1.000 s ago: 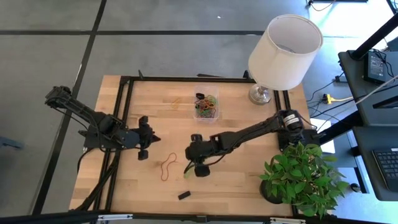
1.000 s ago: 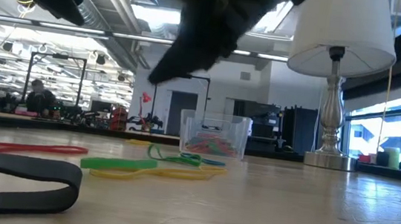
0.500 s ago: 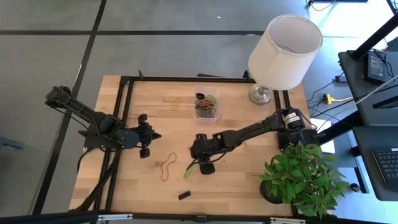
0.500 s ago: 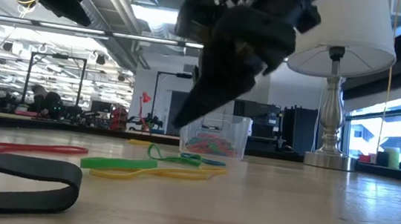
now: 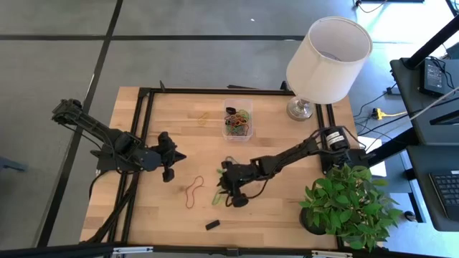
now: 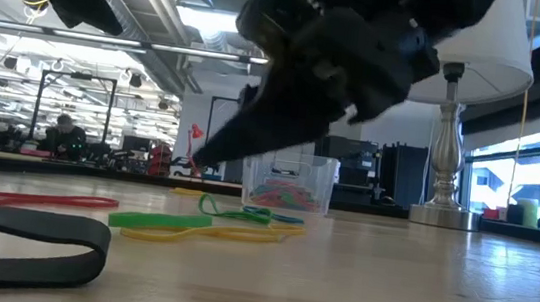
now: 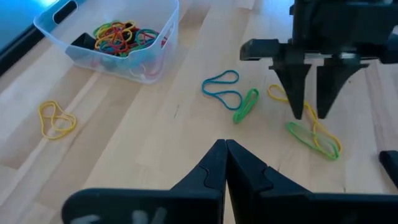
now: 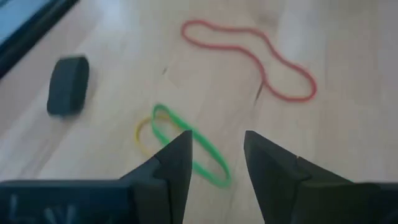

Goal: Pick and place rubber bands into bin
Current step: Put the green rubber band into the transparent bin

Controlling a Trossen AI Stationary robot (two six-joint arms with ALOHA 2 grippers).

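Note:
Loose rubber bands lie flat on the wooden table: a green one over a yellow one point(image 8: 186, 147), a red one point(image 5: 193, 192), a blue one point(image 7: 222, 90), another green one, a yellow one and a wide black one. The clear bin point(image 5: 238, 122) stands at the table's far middle with several bands inside. My right gripper point(image 8: 214, 155) is open and points down over the green and yellow pair point(image 7: 314, 134), one finger on either side of its end. My left gripper point(image 7: 225, 155) is shut and empty, hovering left of the red band point(image 8: 249, 56).
A white lampshade on a metal lamp point(image 5: 326, 57) stands at the far right. A potted plant point(image 5: 351, 204) sits at the near right corner. The wide black rubber band lies near the front edge. A black frame point(image 5: 143, 129) runs along the table's left side.
My right gripper has moved a little toward the table's near edge and tipped down over the green and yellow bands. The bands have stayed where they were.

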